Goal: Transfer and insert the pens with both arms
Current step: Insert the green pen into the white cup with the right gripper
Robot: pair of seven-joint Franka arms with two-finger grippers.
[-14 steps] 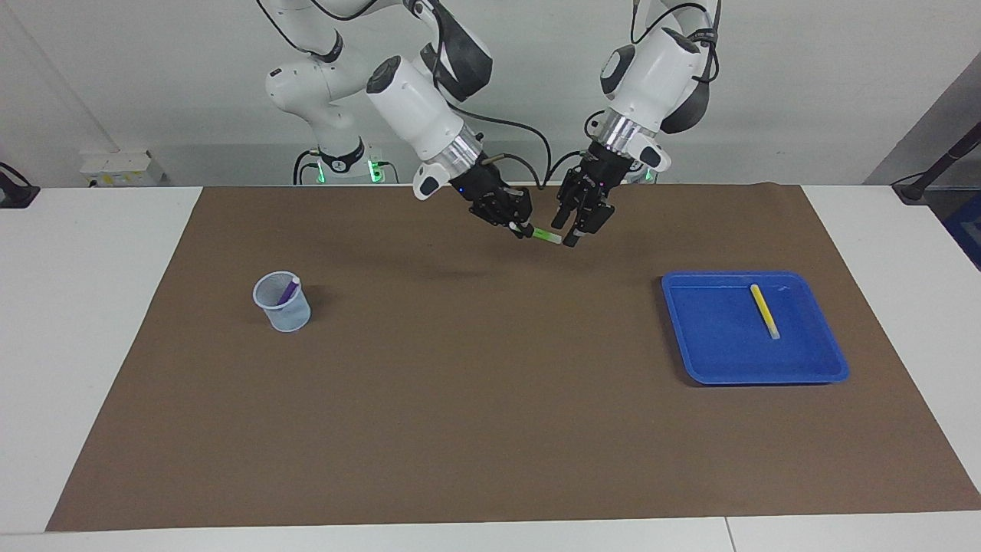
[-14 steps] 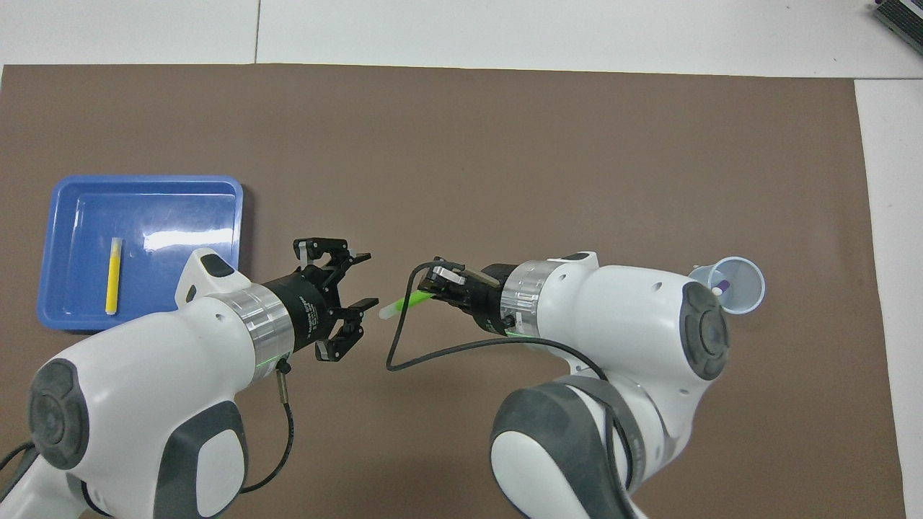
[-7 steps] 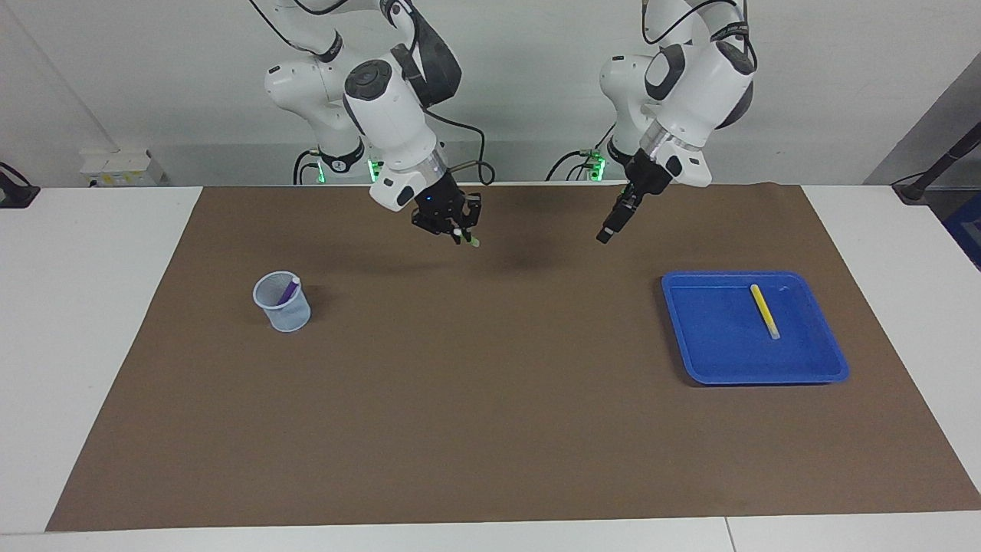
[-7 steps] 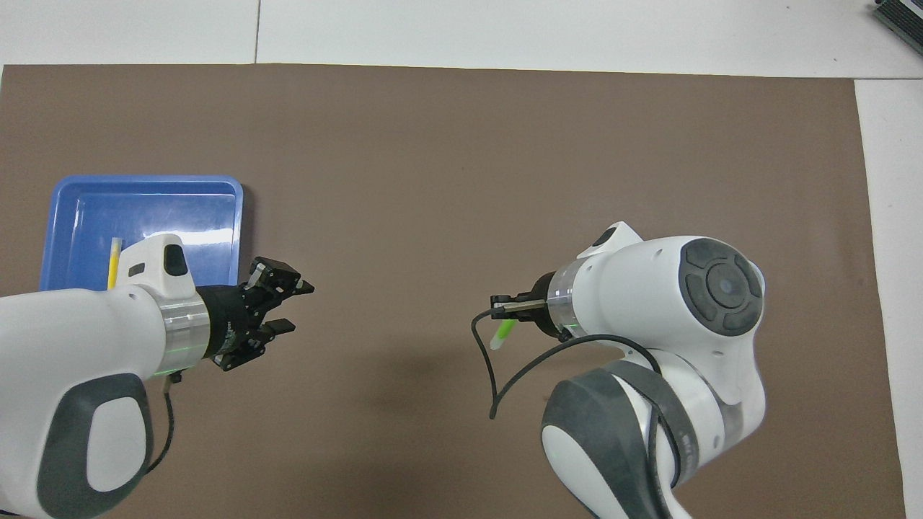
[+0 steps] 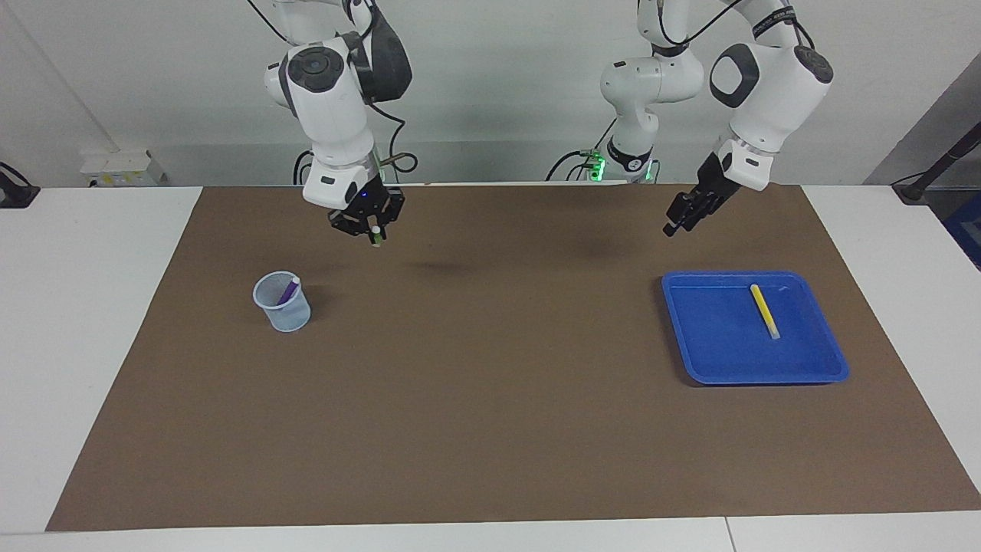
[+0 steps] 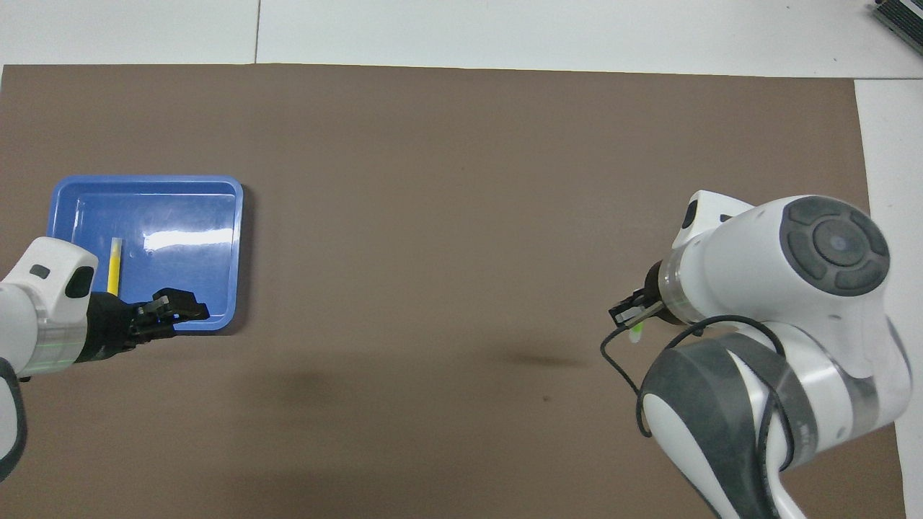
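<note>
The green pen is pinched in the right gripper, which hangs in the air over the brown mat near the robots' edge, toward the right arm's end of the counter; the pen points down, and only its lower tip shows under the black fingers. The small pale blue mesh cup stands on the mat farther from the robots than this gripper, and the purple pen leans inside it. The left gripper holds nothing and is raised over the mat toward the left arm's end, above the edge of the blue tray that is nearest to the robots. Its fingers are partly spread. The yellow pen lies flat in the tray, well apart from both grippers. Nothing stands on the mat between the cup and the tray.
</note>
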